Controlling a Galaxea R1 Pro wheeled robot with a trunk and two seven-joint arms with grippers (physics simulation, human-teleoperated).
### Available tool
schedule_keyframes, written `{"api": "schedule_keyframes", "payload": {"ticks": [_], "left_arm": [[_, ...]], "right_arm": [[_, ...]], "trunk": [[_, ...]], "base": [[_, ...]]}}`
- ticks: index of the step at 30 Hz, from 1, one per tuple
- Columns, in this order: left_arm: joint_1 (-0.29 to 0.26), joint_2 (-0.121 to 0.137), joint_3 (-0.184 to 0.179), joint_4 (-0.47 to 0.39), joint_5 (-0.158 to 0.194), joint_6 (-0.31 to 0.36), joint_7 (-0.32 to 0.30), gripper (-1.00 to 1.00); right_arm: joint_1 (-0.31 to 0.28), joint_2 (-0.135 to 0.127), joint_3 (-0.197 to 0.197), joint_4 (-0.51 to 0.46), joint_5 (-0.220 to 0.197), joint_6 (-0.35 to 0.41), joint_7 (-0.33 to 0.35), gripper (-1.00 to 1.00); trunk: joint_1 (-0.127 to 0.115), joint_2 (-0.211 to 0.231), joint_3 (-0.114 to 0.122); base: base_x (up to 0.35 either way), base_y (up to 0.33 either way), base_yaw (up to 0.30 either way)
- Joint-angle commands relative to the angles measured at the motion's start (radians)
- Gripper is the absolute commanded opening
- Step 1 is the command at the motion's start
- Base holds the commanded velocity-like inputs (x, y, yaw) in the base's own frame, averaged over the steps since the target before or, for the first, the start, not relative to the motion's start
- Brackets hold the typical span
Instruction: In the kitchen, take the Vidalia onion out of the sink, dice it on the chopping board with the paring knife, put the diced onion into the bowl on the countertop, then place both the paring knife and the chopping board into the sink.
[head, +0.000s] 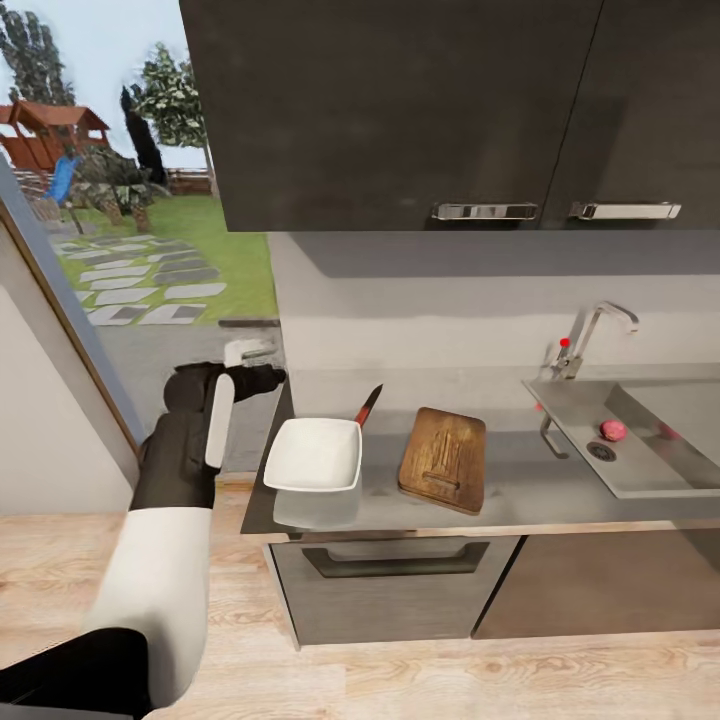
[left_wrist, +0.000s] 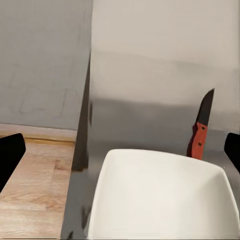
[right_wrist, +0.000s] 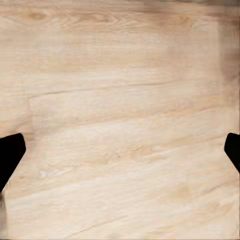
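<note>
Left claw (left_wrist: 120, 150) spread wide — over glossy squarish white bowl (left_wrist: 160, 200); right claw (right_wrist: 120, 150) spread too.

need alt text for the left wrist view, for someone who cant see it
A white squarish bowl sits on a grey countertop, with a paring knife, dark blade and red handle, lying just beyond it. The left gripper's dark fingers show wide apart at both edges, above wooden floor.

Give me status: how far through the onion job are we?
Nothing looks done. The pinkish round onion sits in the steel sink; the brown wooden chopping board and white squarish bowl are bare, the red-handled paring knife lies untouched. The left claw hovers near the bowl, holding nothing. Every step remains.
</note>
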Motion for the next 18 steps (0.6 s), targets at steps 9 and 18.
{"api": "schedule_keyframes", "payload": {"ticks": [9,18], "left_arm": [[0.052,-0.001,-0.078,-0.007,0.0,0.003,-0.001,1.0],[0.072,-0.001,-0.135,-0.005,0.0,0.001,-0.002,1.0]], "right_arm": [[0.001,-0.028,-0.405,-0.624,0.001,0.419,0.039,1.0],[-0.002,-0.065,-0.509,-1.07,-0.025,0.761,0.129,1.0]], "trunk": [[0.001,-0.002,-0.002],[0.001,-0.002,-0.002]], "base": [[0.0,0.0,0.0],[-0.005,0.0,0.0]]}}
